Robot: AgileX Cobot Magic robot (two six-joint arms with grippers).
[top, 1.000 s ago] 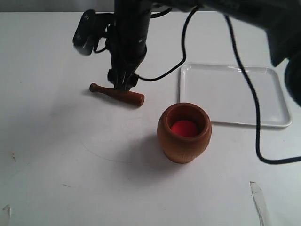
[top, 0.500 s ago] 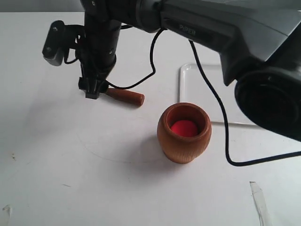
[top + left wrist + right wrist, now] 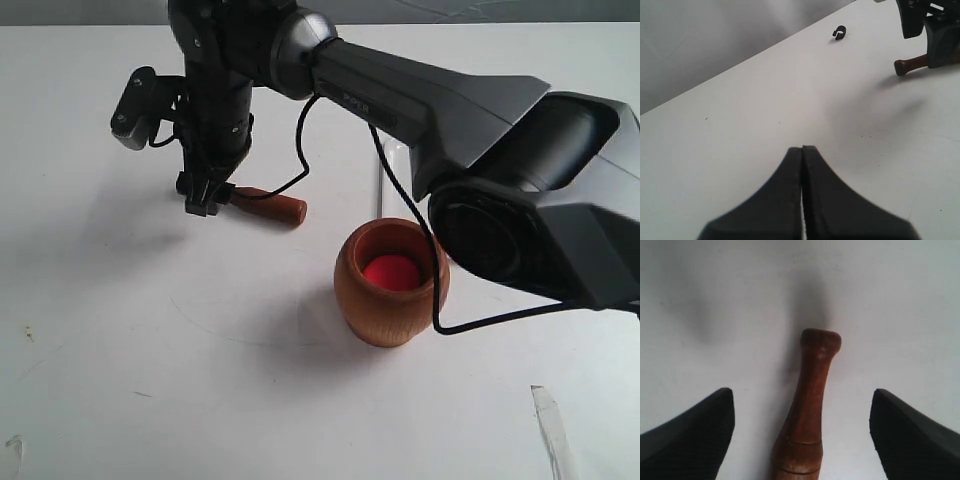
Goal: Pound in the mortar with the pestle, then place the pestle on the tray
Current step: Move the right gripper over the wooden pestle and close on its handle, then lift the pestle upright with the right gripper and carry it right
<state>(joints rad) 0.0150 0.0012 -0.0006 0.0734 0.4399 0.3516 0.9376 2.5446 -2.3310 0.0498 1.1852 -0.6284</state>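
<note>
The pestle [image 3: 270,206] lies flat on the white table, left of the mortar [image 3: 392,282], which stands upright and shows a red bottom. My right gripper [image 3: 203,200] reaches across and hangs over the pestle's thin knobbed end. In the right wrist view it [image 3: 801,392] is open, and the pestle [image 3: 807,410] lies between its fingers, touching neither. The right arm hides most of the tray; only a strip of its left rim [image 3: 392,190] shows. My left gripper [image 3: 802,148] is shut and empty over bare table. It is out of the exterior view.
A tiny black clip [image 3: 839,33] lies on the table beyond the pestle's knob [image 3: 906,64]. The right arm's cable [image 3: 440,325] loops down past the mortar. A strip of clear tape [image 3: 552,430] sits at the front right.
My right gripper has moved left from the pestle's middle to its thin end, staying open. The arm now covers most of the tray. The pestle and mortar have not moved.
</note>
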